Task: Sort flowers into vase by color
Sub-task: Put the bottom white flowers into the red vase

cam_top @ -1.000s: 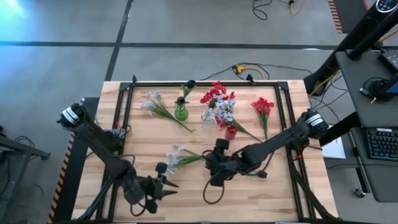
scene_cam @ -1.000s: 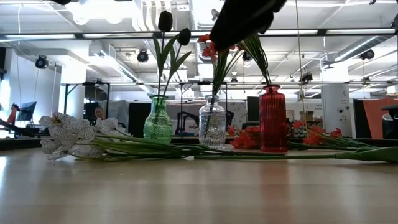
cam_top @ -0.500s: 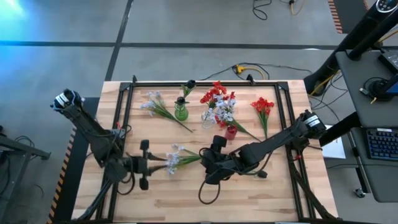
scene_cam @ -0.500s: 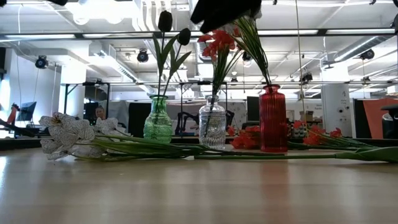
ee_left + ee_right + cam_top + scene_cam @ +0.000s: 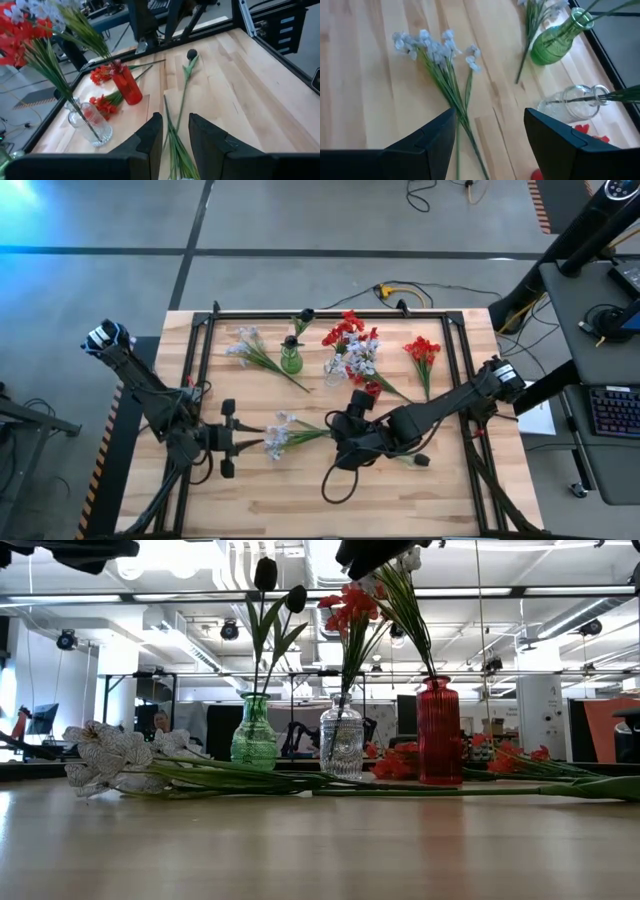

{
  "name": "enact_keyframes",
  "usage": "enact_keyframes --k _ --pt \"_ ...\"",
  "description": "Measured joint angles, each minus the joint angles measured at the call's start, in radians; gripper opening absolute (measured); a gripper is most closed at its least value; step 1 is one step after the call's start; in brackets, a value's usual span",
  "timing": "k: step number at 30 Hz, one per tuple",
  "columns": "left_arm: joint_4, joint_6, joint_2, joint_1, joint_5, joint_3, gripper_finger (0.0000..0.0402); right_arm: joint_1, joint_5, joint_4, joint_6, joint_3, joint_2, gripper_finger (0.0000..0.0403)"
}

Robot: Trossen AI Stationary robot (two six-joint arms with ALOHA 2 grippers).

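Note:
My left gripper [image 5: 255, 440] hovers open over the table's near left, fingers a narrow gap apart, pointing at a pale blue-white spray [image 5: 282, 432] lying flat on the wood. My right gripper [image 5: 338, 448] hangs open above that spray's stem end [image 5: 465, 125], near the vases. The green vase [image 5: 254, 740] holds dark buds, the clear vase [image 5: 342, 740] red blossoms, the red vase [image 5: 440, 730] green stems with pale blossoms. A dark-bud stem [image 5: 191, 54] lies flat on the table on the near side of the vases.
A second pale spray [image 5: 245, 345] lies at the far left by the green vase [image 5: 291, 360]. Red sprays [image 5: 422, 352] lie flat at the far right, and more red blossoms [image 5: 102, 75] lie beside the red vase. A black frame [image 5: 205, 340] edges the table.
My left gripper has swung from the table's near edge toward the far edge, and now points at the pale spray's blossoms. My right gripper has risen above the vases, almost out of the low view's top. The flowers have not moved.

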Motion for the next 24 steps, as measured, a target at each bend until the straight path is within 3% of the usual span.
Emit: enact_keyframes --k 4,11,19,24 --pt "0.006 0.063 0.0 0.0 -0.01 0.006 0.0077 -0.009 0.009 0.006 -0.013 -0.025 0.001 0.0226" --pt "0.014 0.193 -0.001 0.01 -0.124 0.034 0.0077 -0.01 0.01 0.051 -0.06 -0.058 0.033 0.0226" --pt "0.003 0.213 -0.001 0.017 -0.036 0.064 0.0077 -0.01 0.007 0.115 -0.14 -0.058 0.099 0.0226" --pt "0.001 0.213 0.002 0.018 -0.036 0.058 0.0077 -0.021 0.003 0.12 -0.12 -0.058 0.12 0.0226"
